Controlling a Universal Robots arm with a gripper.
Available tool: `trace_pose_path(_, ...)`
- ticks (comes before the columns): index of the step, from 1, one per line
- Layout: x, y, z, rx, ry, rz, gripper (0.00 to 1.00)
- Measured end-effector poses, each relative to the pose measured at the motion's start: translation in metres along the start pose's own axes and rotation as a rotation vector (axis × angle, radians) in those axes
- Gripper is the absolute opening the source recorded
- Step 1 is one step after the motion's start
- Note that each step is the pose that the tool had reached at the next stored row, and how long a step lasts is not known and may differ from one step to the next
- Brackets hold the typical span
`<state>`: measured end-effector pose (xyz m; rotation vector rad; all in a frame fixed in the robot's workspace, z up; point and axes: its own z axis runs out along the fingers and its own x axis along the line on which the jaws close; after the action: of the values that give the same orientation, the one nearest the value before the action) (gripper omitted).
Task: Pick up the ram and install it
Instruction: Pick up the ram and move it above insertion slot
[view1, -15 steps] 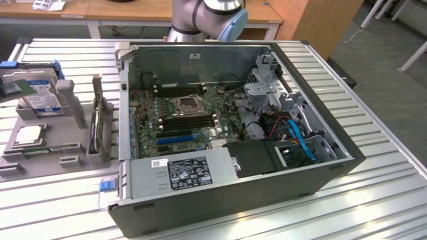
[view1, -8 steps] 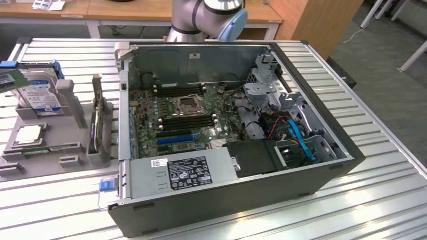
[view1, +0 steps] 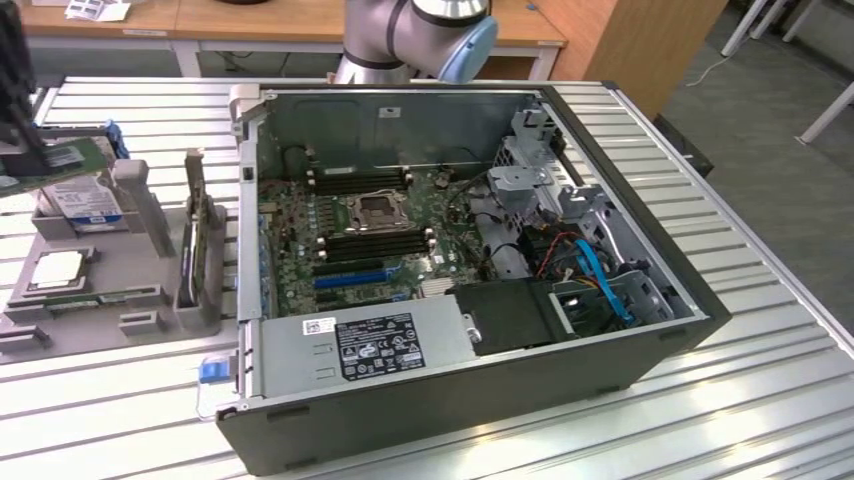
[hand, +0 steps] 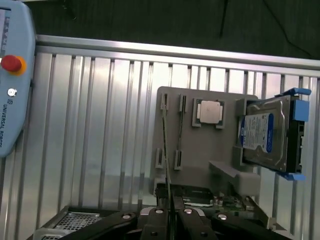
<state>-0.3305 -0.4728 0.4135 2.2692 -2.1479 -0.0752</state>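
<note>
now our gripper (hand: 170, 210) holds the ram (view1: 70, 160)
we have the fingers clamped narrow on the thin green stick, which we see edge-on over the grey parts tray (hand: 200, 167), beside the hard drive (hand: 270, 132) and the cpu (hand: 209, 111), well apart from the open computer case (view1: 641, 370).
</note>
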Motion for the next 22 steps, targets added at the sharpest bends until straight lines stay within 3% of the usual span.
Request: trace_pose_path(22,0.005,-0.1002,-0.0031,0.0001,-0.0009,0.000,0.14)
